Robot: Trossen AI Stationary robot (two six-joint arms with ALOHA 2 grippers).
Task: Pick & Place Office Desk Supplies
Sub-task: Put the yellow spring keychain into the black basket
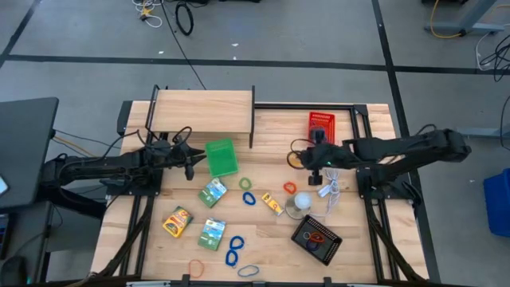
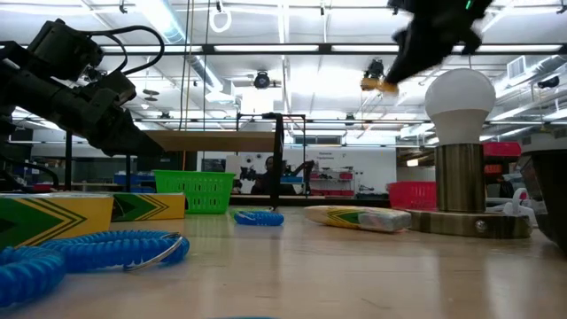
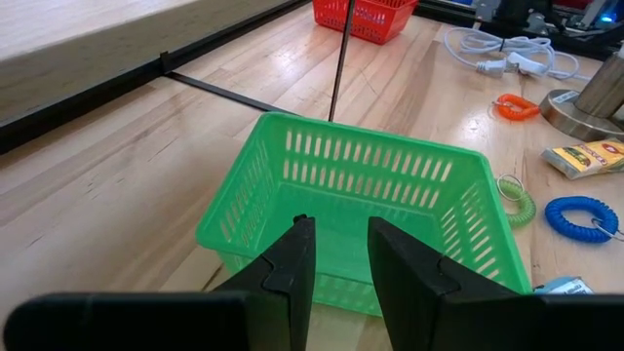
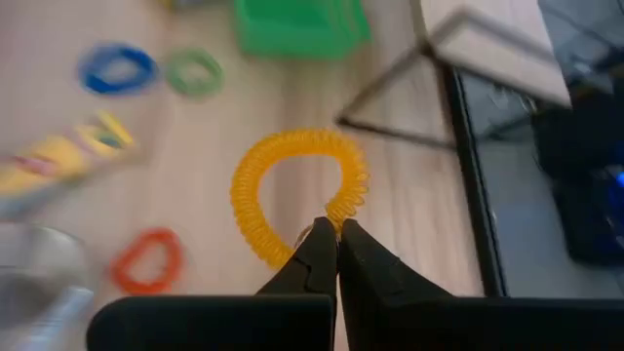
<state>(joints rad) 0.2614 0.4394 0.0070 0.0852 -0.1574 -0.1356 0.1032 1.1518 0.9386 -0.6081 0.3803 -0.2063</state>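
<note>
My right gripper point(image 4: 336, 232) clamped on yellow-orange coiled plastic loop point(image 4: 292, 190), lifted off table. My left gripper point(image 3: 336, 255) fingers slightly apart, hovering just left of green mesh plastic basket point(image 3: 361, 200).

Two dark gripper fingers point(image 4: 336, 244) are pinched together on a yellow-orange coiled plastic loop point(image 4: 292, 195), hanging above a light wooden table point(image 4: 409, 224). Below it lie a blue coiled loop point(image 4: 117, 68), a green coiled loop point(image 4: 193, 71), an orange coiled loop point(image 4: 146, 261), a green mesh basket point(image 4: 297, 24) and a blurred yellow packet point(image 4: 68, 161).
</note>
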